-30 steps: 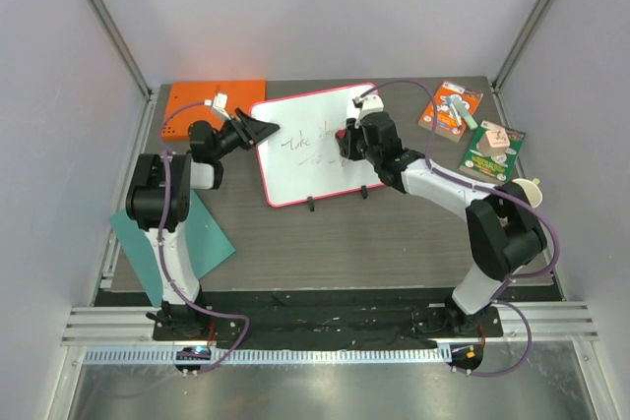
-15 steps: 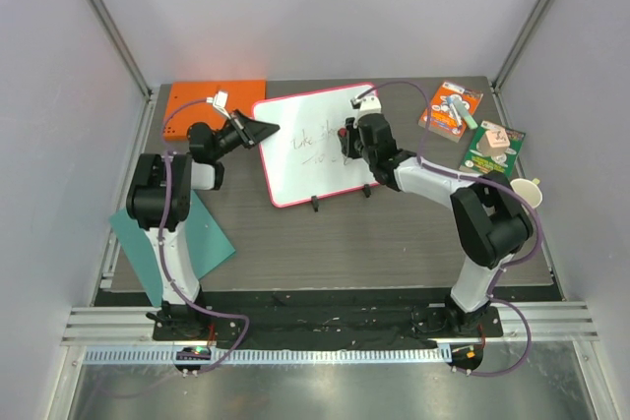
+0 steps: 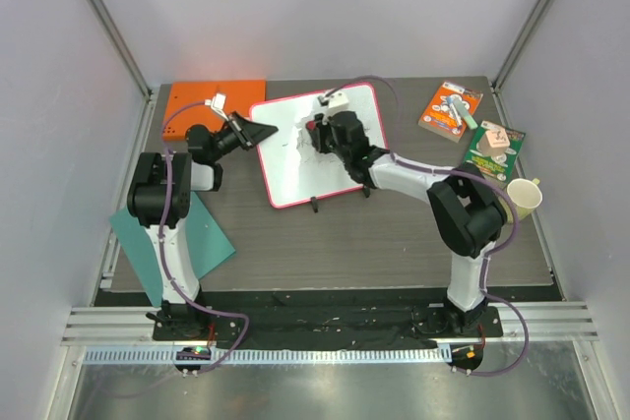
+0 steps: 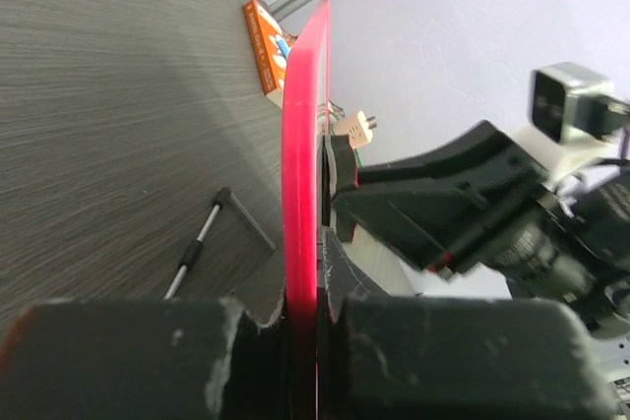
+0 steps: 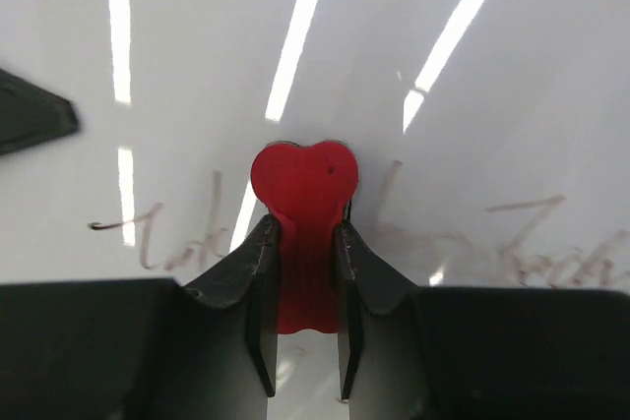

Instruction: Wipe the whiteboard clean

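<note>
Left gripper (image 3: 264, 130) clamped on whiteboard (image 3: 292, 180) rim; right gripper (image 5: 303, 248) pinching red eraser (image 5: 303, 179). Risk: hard push tips it, or eraser slips.

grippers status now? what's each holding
left gripper: shut on the whiteboard rim.
right gripper: shut on a red heart-shaped eraser, against the board face.

Plain booth here: 3 smooth pale grey walls (image 3: 325, 7) close it in, 2 slim grey metal posts (image 3: 102, 12) running down the back corners. Below, a dark wood-grain tabletop (image 3: 325, 243), a ribbed aluminium rail (image 3: 108, 324) along its near edge, then a shiny steel sheet (image 3: 325, 390) under soft, even light.
</note>
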